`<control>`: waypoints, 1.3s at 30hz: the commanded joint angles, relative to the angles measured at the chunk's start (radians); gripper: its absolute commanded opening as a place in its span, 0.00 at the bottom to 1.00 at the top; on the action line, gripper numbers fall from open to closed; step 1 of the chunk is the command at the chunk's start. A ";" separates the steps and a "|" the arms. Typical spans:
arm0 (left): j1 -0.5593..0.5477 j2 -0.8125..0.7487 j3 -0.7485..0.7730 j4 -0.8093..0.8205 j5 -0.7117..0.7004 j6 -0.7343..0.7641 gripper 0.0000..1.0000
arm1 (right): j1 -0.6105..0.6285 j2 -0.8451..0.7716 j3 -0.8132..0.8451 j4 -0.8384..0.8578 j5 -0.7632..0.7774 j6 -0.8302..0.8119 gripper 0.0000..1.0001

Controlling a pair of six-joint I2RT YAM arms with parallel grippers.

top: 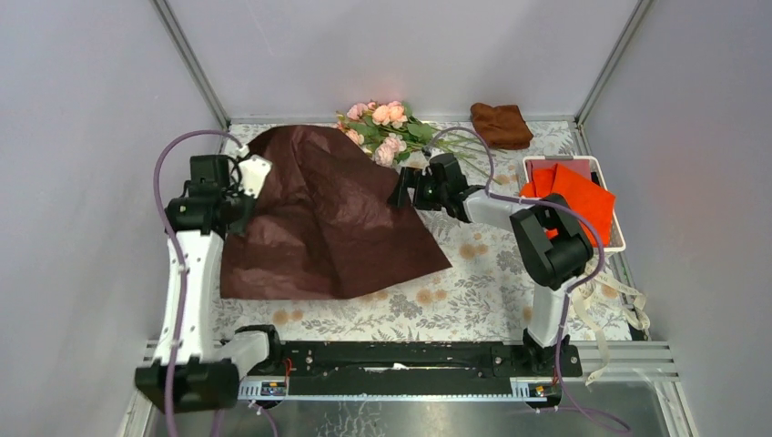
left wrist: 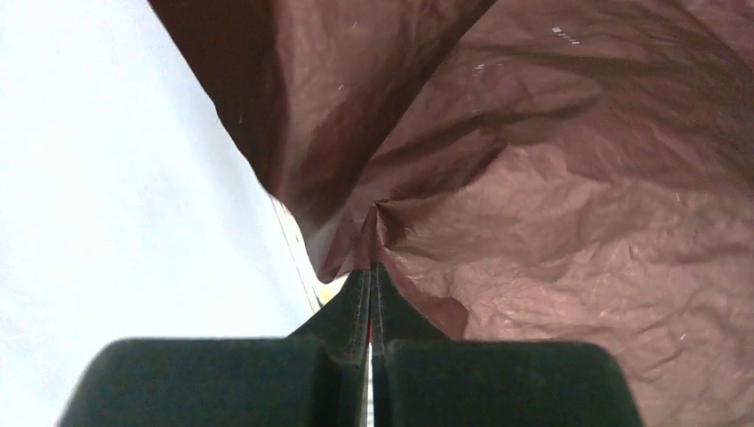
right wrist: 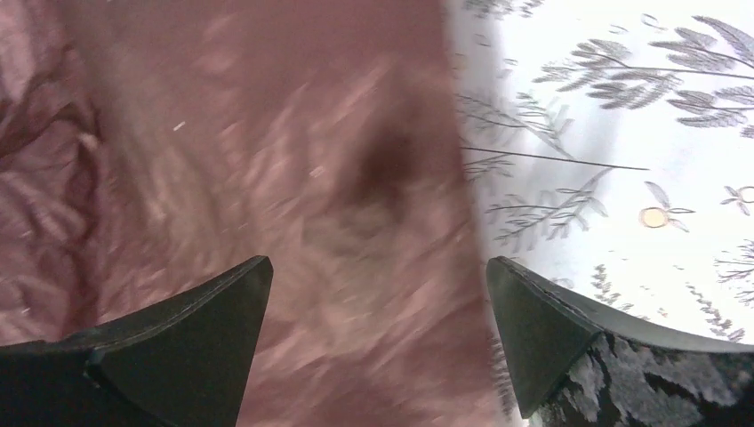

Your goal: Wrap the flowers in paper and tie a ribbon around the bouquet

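Note:
The paper (top: 319, 218), a big dark maroon sheet, lies crumpled over the middle of the table. My left gripper (top: 248, 187) is shut on its upper left edge, and the left wrist view shows the paper (left wrist: 551, 222) pinched between the closed tips of that gripper (left wrist: 371, 269). My right gripper (top: 399, 193) hangs open over the sheet's right edge. In the right wrist view this gripper (right wrist: 378, 267) straddles the blurred edge of the paper (right wrist: 267, 133) with nothing gripped. The flowers (top: 387, 127), pink roses with green leaves, lie at the back, partly behind the paper. The cream ribbon (top: 619, 309) trails at the table's right edge.
A small brown folded cloth (top: 501, 125) sits at the back right. A white tray (top: 605, 168) with bright orange sheets (top: 573, 193) stands on the right, behind the right arm. A floral tablecloth (right wrist: 622, 133) covers the table. Grey walls close in on three sides.

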 commanded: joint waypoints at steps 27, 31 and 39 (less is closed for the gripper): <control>0.304 0.110 -0.326 0.224 0.170 0.152 0.00 | 0.053 0.470 0.541 -0.213 -0.415 -0.069 0.69; 0.324 0.097 -0.306 0.242 0.113 0.121 0.00 | 0.058 0.409 0.556 -0.129 -0.451 -0.007 0.09; 0.425 0.195 -0.237 0.451 -0.046 0.102 0.00 | 0.079 -0.079 0.204 -0.012 -0.110 -0.136 0.00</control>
